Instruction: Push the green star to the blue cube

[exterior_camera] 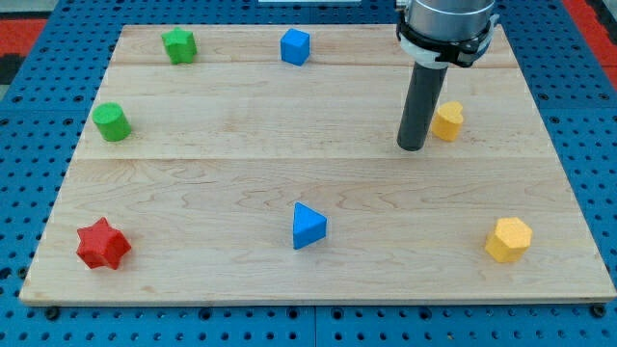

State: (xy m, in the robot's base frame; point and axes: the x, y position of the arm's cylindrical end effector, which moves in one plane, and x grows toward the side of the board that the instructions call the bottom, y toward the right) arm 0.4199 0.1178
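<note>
My tip (pixel 412 147) rests on the pale wooden board (pixel 289 193), the dark rod upright beneath its grey collar; it has no jaws, so nothing is held. Just beside it, at three o'clock, sits a small yellow block (pixel 447 121). The glossy green star (pixel 179 45) lies well apart at ten o'clock, near the board's top edge, with the blue cube (pixel 295 46) between star and tip along that edge.

We have 1 view only, set above the wooden board (pixel 318 193) and tilted down at it from its near edge, close enough that the board nearly fills it. Our arm enters from the view's top, my tip (pixel 412 146) resting right of centre.
</note>
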